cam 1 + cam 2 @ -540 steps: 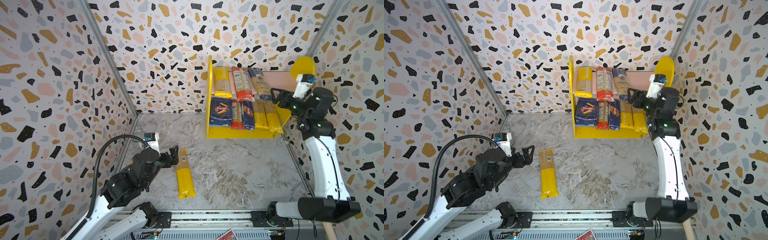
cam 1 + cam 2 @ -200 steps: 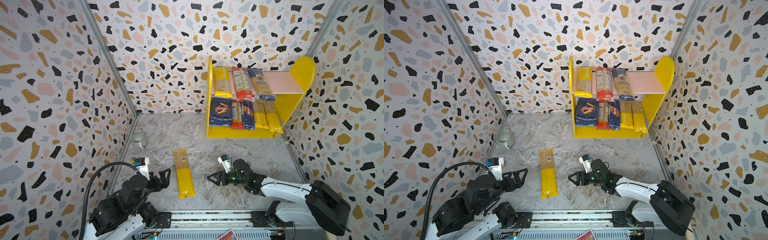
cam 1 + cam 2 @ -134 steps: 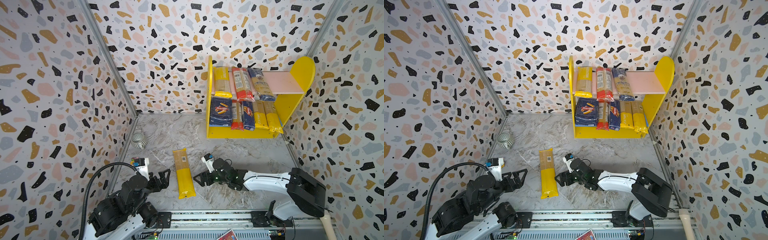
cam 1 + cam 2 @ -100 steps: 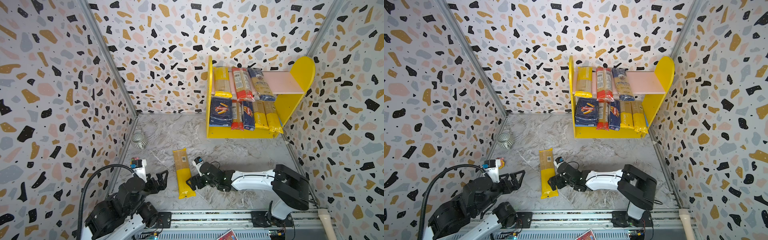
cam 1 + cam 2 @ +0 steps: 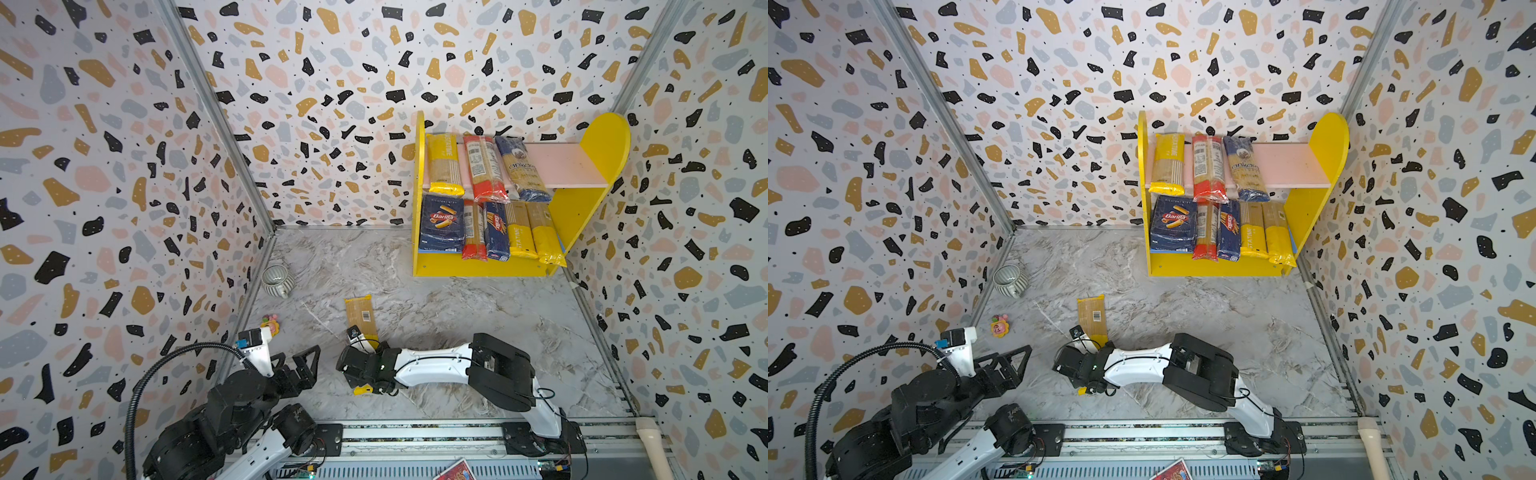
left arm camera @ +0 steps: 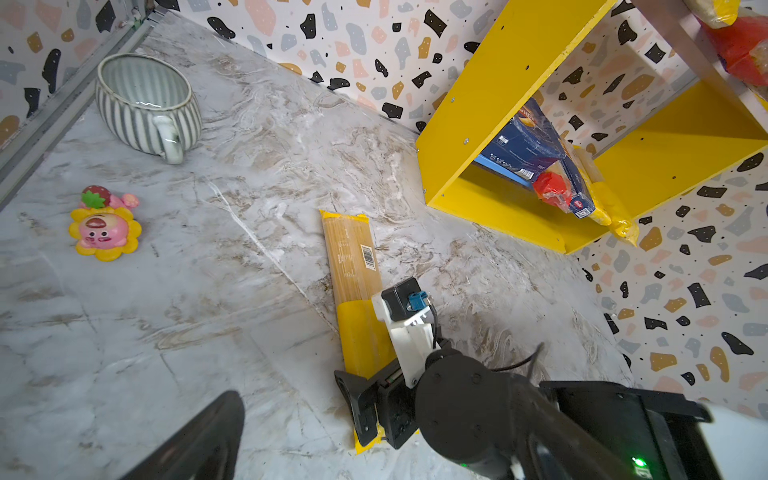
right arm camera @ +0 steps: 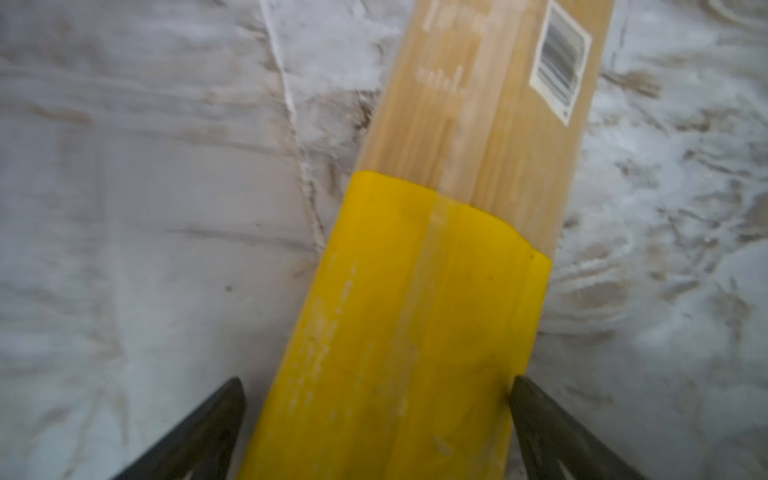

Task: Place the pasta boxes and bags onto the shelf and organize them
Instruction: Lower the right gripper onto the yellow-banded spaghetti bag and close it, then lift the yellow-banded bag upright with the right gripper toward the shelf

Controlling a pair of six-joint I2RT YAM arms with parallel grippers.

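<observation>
Striped grey mug (image 6: 143, 106) upright, pink-faced flower toy (image 6: 104, 226) near it (strawberry on top)

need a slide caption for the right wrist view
Right end effector, jaws open, straddles the yellow end of a spaghetti bag lying flat on the marble tabletop.

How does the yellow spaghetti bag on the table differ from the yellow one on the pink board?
The loose bag lies on the table; the shelf bag lies beside a red bag. The open right gripper straddles the loose bag; none is near the shelf bag. Both have yellow ends.
</observation>
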